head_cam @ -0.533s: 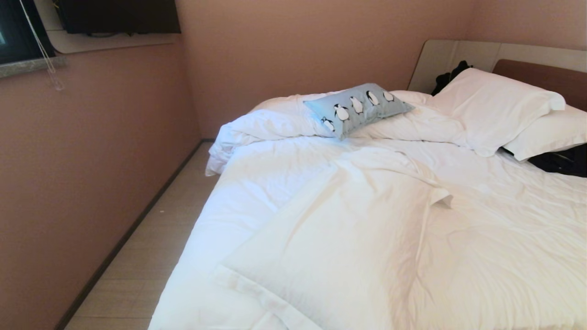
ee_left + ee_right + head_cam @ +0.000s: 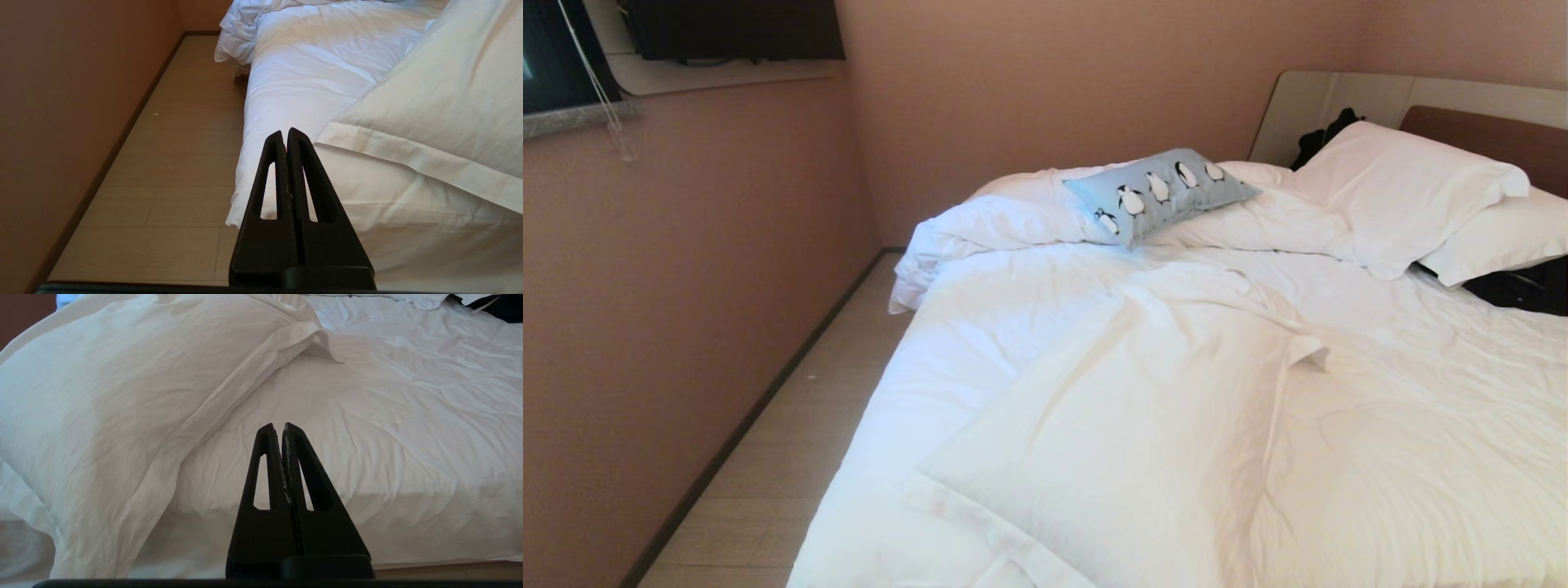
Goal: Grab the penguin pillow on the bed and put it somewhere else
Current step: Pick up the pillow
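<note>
A: The penguin pillow — where does it lie from the grippers?

B: Start close in. The left gripper hangs off the near corner of the bed, with the strip of floor to its left, its fingers pressed together on nothing. The right gripper hangs at the foot edge, pointing up the bed, its fingers together and empty too. Neither arm shows in the head view.

A: And between them and the cushion?

B: A wide stretch of rumpled white bedding, with a large white pillow lying on it. Past that pillow, a bunched roll of bedding — the penguin pillow rests on top of it, on the far left part of the bed.

A: Which way does it run?

B: Its long axis slants, the low end nearer the left edge, the far end rising toward the white pillows stacked by the headboard. A dark garment lies below those, well apart from it.

A: Which arm is nearer?

B: The left, I judge, since the pillow sits toward that side. Both are well short of it, though; I expect the robot must close in along the floor first.
</note>
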`<state>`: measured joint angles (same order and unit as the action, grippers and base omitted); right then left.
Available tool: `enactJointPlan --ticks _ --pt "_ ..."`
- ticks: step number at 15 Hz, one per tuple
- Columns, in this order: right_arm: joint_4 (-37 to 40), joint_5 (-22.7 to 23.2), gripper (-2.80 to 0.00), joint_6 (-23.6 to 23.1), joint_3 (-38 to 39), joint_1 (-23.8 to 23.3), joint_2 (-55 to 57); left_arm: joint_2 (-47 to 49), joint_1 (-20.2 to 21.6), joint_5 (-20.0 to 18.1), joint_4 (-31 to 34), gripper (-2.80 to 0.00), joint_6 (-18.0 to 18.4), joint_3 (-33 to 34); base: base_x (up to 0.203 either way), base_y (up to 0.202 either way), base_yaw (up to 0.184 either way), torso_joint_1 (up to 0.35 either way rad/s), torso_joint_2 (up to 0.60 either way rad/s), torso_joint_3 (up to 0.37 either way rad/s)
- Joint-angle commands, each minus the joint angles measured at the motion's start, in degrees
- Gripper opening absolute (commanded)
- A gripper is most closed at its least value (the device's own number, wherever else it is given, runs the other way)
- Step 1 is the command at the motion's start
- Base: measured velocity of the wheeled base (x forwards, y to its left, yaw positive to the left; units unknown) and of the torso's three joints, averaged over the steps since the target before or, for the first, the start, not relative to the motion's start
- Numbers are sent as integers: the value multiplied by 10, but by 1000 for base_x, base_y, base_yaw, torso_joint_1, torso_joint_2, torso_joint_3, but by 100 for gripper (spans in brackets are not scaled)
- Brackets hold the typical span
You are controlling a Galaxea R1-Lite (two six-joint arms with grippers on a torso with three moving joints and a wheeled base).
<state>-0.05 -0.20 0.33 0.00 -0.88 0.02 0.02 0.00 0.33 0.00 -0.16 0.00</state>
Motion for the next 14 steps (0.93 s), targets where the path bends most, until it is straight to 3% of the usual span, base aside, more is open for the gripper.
enactJointPlan --ticks 1,10,14 --pt "0 0 -280 0 0 0 -1 0 0 0 0 -280 0 0 0 0 0 0 0 0" --pt "1 0 -280 -8 -3 0 -1 0 0 0 0 -280 0 0 0 0 0 0 0 0" --pt "9 14 -280 -9 -62 0 -1 0 0 0 0 -280 0 0 0 0 0 0 0 0"
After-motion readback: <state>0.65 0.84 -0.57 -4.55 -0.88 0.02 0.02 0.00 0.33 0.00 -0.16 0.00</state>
